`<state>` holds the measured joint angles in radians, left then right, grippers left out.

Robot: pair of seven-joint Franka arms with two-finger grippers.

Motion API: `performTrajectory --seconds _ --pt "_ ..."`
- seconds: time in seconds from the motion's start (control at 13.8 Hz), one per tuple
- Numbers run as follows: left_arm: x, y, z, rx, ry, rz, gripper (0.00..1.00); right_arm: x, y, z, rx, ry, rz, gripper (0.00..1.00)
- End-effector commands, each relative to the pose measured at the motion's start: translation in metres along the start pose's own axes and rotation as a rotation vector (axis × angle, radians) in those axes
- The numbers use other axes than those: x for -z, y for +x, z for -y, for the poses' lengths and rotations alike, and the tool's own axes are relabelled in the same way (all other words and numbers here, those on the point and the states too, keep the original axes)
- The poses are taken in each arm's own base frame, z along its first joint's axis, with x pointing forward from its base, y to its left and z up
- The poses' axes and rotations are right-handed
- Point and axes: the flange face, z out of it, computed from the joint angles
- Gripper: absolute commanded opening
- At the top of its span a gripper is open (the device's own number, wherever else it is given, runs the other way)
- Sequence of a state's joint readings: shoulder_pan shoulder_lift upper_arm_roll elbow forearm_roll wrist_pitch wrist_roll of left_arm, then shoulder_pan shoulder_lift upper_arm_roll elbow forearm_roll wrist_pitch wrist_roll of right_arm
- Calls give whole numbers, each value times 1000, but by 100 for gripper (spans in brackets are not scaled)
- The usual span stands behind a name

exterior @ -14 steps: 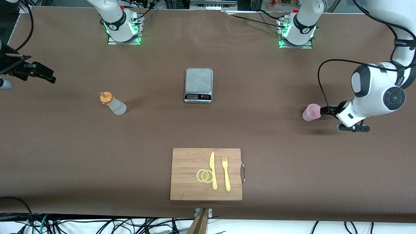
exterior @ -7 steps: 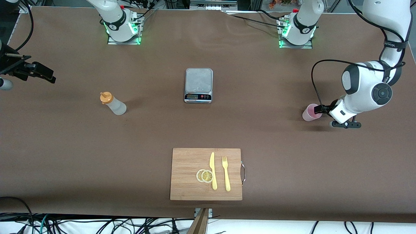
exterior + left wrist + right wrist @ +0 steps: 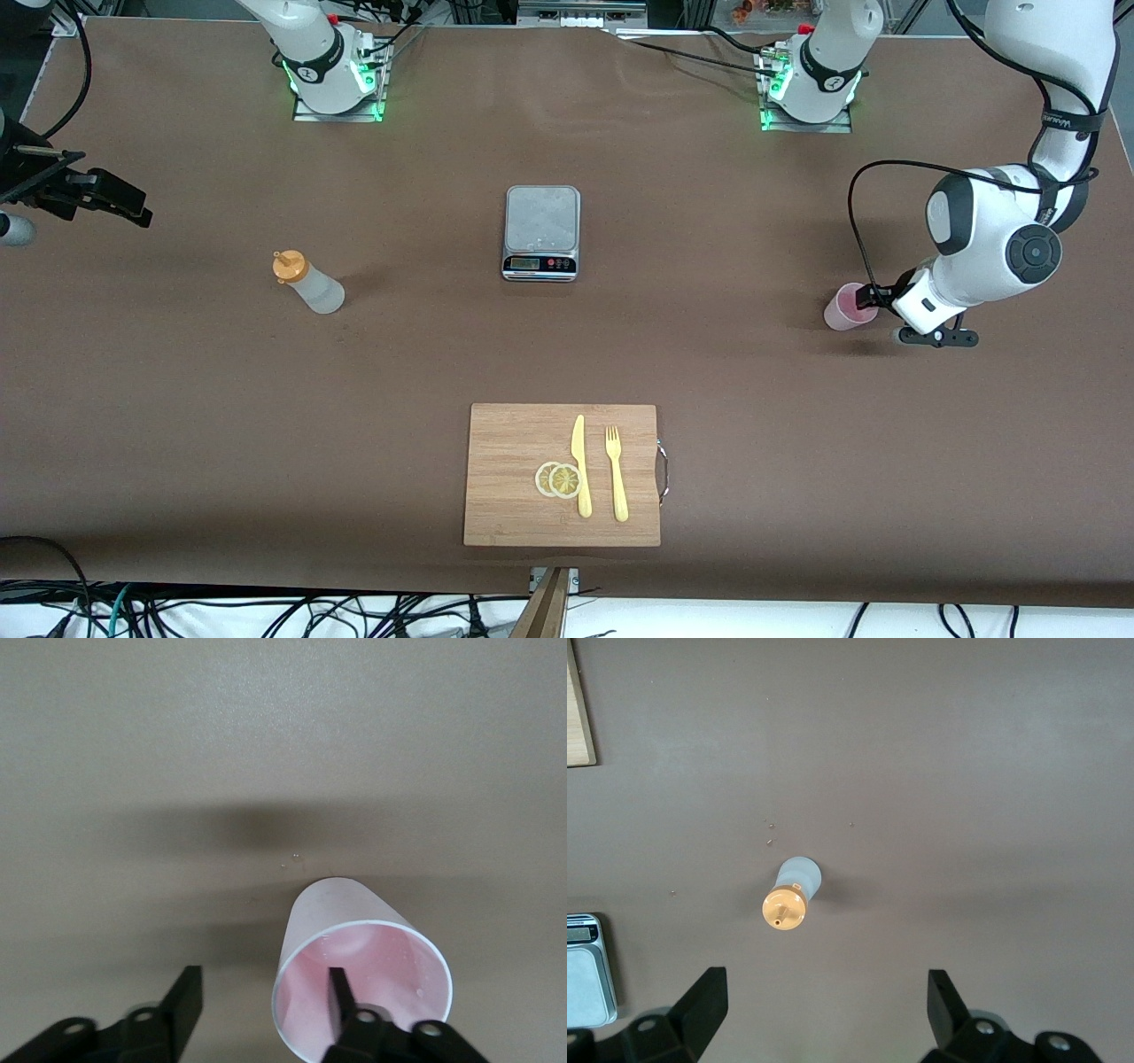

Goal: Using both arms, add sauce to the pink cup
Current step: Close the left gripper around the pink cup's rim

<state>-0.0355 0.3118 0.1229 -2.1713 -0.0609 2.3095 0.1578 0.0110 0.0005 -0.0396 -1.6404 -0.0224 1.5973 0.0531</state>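
Note:
The pink cup stands on the brown table toward the left arm's end. My left gripper is low beside it and open. In the left wrist view, one finger is inside the pink cup and the other is outside, so my left gripper straddles the rim wall without pinching it. The sauce bottle with its orange cap stands toward the right arm's end. My right gripper waits open and empty, high at that end; its wrist view looks down on the sauce bottle from between the fingers of my right gripper.
A kitchen scale with a steel plate sits mid-table, also in the right wrist view. A wooden cutting board lies nearer the front camera, with a yellow knife, fork and lemon slices.
The left arm's wrist has swung in closer to the pink cup and lower. The cup has stayed in place. The right arm has not moved.

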Motion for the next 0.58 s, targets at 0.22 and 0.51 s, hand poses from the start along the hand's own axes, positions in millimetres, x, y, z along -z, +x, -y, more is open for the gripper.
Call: performTrajectory --seconds 0.22,0.51 --pt "-11 -1 -5 25 -40 -9 10 4 -1 -2 -2 13 0 100" --pt "3 7 -20 21 -67 -19 0 2 -1 -2 0 13 5 100"
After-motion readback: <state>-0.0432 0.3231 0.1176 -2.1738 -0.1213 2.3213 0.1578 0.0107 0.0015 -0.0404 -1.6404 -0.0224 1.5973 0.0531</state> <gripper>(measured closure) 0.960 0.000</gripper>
